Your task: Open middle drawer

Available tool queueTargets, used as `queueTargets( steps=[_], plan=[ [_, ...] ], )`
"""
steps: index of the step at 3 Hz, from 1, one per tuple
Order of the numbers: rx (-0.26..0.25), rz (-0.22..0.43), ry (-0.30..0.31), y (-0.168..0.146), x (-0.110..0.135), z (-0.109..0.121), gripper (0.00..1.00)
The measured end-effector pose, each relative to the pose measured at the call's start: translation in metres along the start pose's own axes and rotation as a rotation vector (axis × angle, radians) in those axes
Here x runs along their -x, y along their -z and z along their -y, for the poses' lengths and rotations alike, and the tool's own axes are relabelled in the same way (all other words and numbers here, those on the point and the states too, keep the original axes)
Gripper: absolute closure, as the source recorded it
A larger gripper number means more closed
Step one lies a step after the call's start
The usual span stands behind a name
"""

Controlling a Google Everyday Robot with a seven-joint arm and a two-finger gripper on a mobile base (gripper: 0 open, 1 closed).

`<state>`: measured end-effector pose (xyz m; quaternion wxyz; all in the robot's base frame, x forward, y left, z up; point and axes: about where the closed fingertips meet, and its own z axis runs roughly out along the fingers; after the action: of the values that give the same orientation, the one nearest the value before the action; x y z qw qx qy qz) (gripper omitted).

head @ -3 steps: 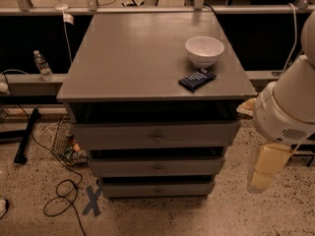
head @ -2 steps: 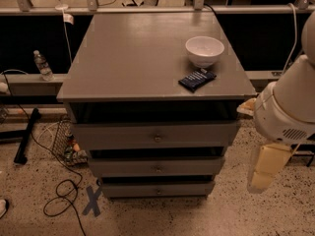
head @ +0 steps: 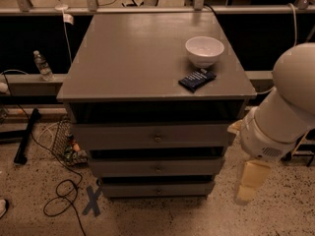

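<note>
The arm (head: 288,95) comes in from the right edge as a bulky white rounded link, sloping down and to the left; it ends in a wide cylindrical wrist (head: 261,139) at the near right; beneath it the cream-coloured gripper (head: 250,183) hangs pointing straight down, low on the right.

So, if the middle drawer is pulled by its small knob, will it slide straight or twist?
The middle drawer is wide with one central knob, so it will probably slide straight. The knob looks small and round, so it may slip. The gripper, hanging low beside the cabinet, is not near it.
</note>
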<state>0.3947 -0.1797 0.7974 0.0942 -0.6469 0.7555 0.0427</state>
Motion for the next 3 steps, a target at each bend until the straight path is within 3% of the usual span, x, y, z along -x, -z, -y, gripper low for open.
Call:
queueTargets(
  steps=[2, 3],
  plan=[
    [0.082, 0.101, -0.070, -0.120, -0.012, -0.002, 0.00],
    [0.082, 0.101, -0.070, -0.120, -0.012, -0.002, 0.00]
  ],
)
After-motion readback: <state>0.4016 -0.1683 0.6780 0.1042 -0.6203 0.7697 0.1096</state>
